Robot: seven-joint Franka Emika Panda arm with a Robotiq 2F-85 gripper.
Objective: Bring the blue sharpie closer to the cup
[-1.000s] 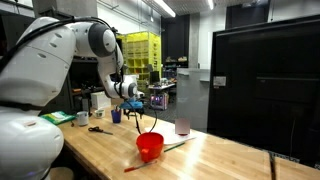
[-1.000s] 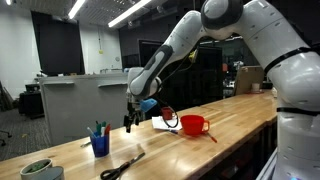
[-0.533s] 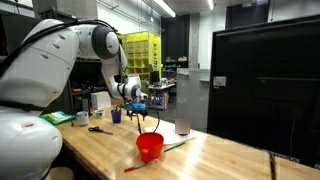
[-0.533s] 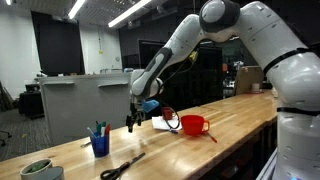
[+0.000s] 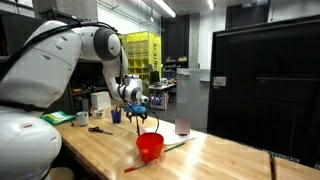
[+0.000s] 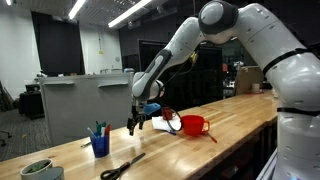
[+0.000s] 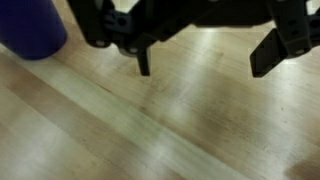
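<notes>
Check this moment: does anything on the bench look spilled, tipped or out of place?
Nothing stands out. The red cup and blue cup stand upright; the open gripper holds nothing.

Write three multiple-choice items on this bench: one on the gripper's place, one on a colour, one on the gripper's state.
1. Where is the gripper?
A. Inside the red cup
B. Resting on the pen cup's rim
C. Above the table, between the pen cup and the red cup

2. What colour is the pen cup?
A. Green
B. Blue
C. White

3. How is the gripper set?
A. Open, holding nothing
B. Shut on a marker
C. Shut on a cup rim

Answers:
1 C, in an exterior view it hangs over bare wood between the two cups.
2 B, its wall is dark blue.
3 A, in the wrist view the fingers stand apart with only wood between.
</notes>
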